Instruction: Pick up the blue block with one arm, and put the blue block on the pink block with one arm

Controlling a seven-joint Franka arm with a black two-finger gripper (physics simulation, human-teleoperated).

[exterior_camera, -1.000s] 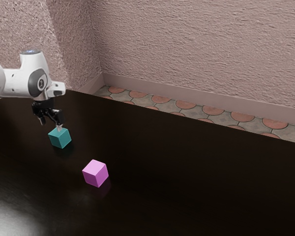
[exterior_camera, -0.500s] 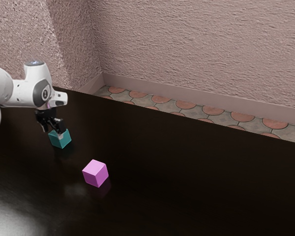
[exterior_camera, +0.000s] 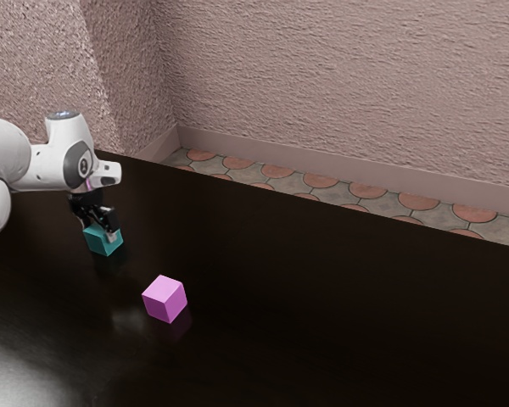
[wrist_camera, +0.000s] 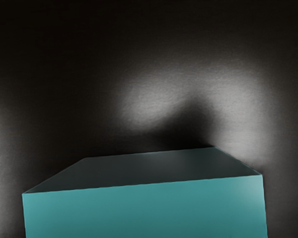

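On the dark table point(exterior_camera: 322, 288), the arm point(exterior_camera: 34, 161) is seen poised over the blue block point(exterior_camera: 100, 244), near the pink block point(exterior_camera: 164, 298). The gripper point(exterior_camera: 100, 225) is set at the blue block's top; whether it is clenched cannot be told.

Soft, even light is washing over the rough pink wall point(exterior_camera: 339, 76) and tiled floor point(exterior_camera: 365, 191), while the dark glossy table point(exterior_camera: 322, 322) is swallowing most of it, giving back only a pale glare at the exterior view's lower left corner. The pink block point(exterior_camera: 164, 298) is casting a faint dark reflection beside itself. In the wrist view a hazy bright patch is glowing on the table beyond the blue block point(wrist_camera: 149, 208), whose top is lying in shade while its near face is glowing teal.
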